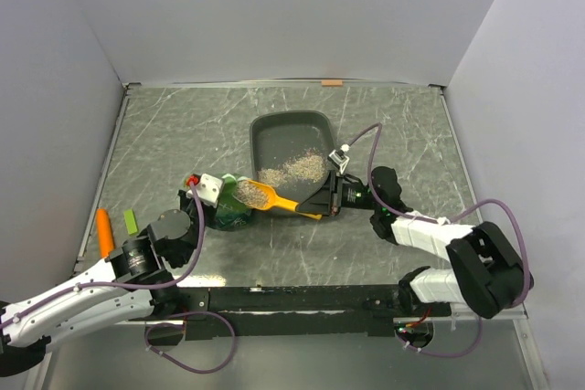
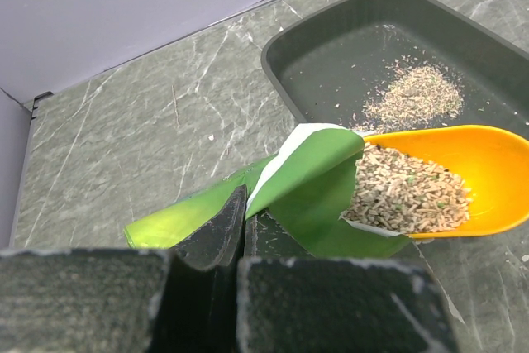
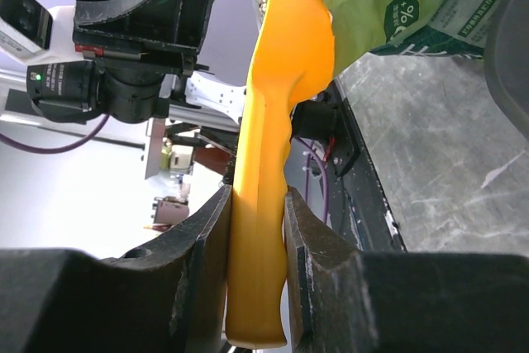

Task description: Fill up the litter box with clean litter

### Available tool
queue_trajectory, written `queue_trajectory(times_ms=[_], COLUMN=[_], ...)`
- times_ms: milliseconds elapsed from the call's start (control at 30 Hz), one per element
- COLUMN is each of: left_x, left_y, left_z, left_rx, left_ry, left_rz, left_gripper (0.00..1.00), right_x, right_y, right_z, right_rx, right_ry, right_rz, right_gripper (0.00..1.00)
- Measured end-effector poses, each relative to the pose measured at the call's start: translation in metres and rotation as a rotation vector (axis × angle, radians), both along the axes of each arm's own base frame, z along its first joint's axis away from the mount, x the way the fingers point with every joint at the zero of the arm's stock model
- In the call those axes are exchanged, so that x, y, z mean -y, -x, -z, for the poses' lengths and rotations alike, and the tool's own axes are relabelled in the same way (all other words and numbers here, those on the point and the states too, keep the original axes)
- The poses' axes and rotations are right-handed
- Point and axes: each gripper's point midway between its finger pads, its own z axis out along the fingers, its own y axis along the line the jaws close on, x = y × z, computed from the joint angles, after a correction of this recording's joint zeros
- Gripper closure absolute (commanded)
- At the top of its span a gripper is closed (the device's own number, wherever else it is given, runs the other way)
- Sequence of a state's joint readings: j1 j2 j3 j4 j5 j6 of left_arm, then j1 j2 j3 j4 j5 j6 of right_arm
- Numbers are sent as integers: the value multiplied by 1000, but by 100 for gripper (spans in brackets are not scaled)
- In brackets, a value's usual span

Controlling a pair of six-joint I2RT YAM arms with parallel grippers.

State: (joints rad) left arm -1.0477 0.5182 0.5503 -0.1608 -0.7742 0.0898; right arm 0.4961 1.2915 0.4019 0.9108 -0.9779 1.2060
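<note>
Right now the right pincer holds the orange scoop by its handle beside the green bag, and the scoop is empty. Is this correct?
Not quite. The orange scoop is not empty: it carries a load of litter, as the left wrist view shows. The right pincer does hold it by its handle beside the green bag.

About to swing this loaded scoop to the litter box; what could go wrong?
The orange scoop is heaped with litter and sits outside the litter box; any tilt would likely spill granules.
Its bowl lies against the mouth of the green bag, pinched by the left gripper; lifting could snag the bag.
The right gripper clamps only the handle's end, so the scoop might pivot.
</note>
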Motion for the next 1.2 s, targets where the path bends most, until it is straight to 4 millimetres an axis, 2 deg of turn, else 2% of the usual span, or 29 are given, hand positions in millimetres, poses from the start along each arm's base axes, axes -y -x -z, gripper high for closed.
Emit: queue_trajectory(times_ms=[600,800,1200], left_x=[1,4,18], left_y=[1,-1,-12], left_z=[-1,2,16], left_rx=[5,0,-26], left_ry=[7,-2,-75], left_rz=[9,9,5], left_gripper=[99,99,99], right_x=[30,43,64], right_y=[4,4,-13], right_z=[6,15,19], right_rx=[20,-12,-49], right_ry=[85,94,94], right_rz=[39,62,131], right_gripper=[100,100,100])
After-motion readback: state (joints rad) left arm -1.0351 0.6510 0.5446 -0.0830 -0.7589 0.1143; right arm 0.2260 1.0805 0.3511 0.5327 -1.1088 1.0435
